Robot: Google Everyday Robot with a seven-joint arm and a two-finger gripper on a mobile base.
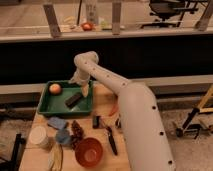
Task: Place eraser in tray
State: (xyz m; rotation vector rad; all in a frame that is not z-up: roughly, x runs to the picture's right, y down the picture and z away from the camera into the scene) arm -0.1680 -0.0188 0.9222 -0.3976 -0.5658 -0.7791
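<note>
The green tray (47,106) sits at the table's back left. The eraser (73,99), a dark flat block, lies inside it toward the right side. An orange round fruit (55,88) lies in the tray's back left corner. My gripper (83,90) hangs over the tray's right side, just above and right of the eraser. My white arm reaches in from the lower right.
A red-orange bowl (88,152) stands at the table front. A black-handled knife (111,139) and a small upright black object (96,121) lie right of the tray. A white cup (38,136), blue cloths (58,123) and a pinecone-like item (77,131) sit left.
</note>
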